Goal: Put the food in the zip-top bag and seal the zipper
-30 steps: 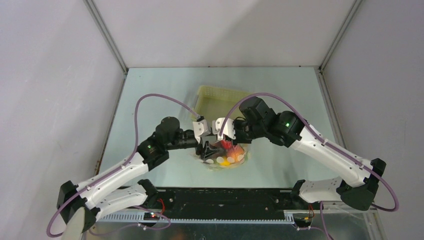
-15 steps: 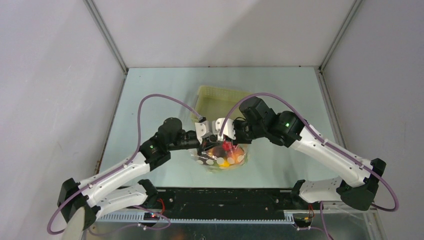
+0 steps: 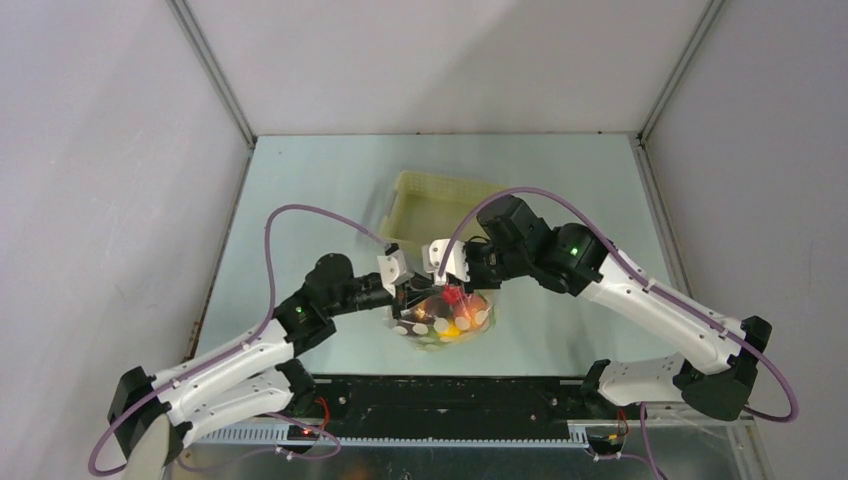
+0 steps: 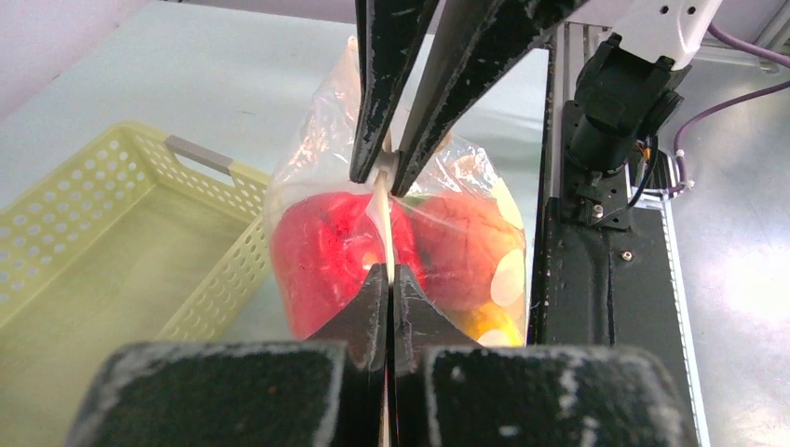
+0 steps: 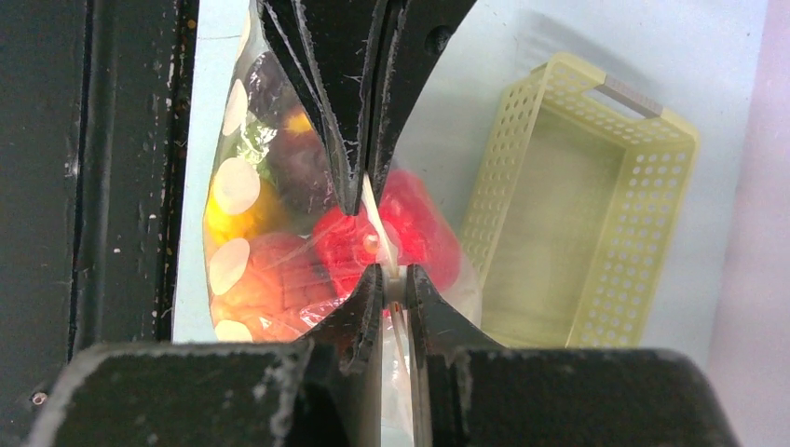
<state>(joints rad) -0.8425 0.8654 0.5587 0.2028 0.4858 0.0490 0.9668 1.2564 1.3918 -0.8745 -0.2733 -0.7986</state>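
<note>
The zip-top bag (image 3: 447, 320), clear with white dots, hangs upright between my two grippers just above the table. The food (image 4: 321, 250) sits inside it: red, orange, yellow and dark purple pieces (image 5: 279, 270). Along the top edge the zipper (image 4: 382, 209) shows as a thin pale strip stretched between the grippers. My left gripper (image 4: 389, 271) is shut on this strip at its left end (image 3: 408, 297). My right gripper (image 5: 393, 276) is shut on a small white piece of the zipper facing it (image 3: 447, 291). The two pairs of fingertips stand close together.
The pale yellow latticed basket (image 3: 440, 200) stands empty right behind the bag, its near wall close to the plastic (image 4: 102, 242). The black rail of the arm bases (image 3: 450, 395) runs along the table's near edge, just in front of the bag.
My left gripper has gone from open to shut on the zipper strip, and its wrist has drawn back a little toward the left. The right arm has held still.
</note>
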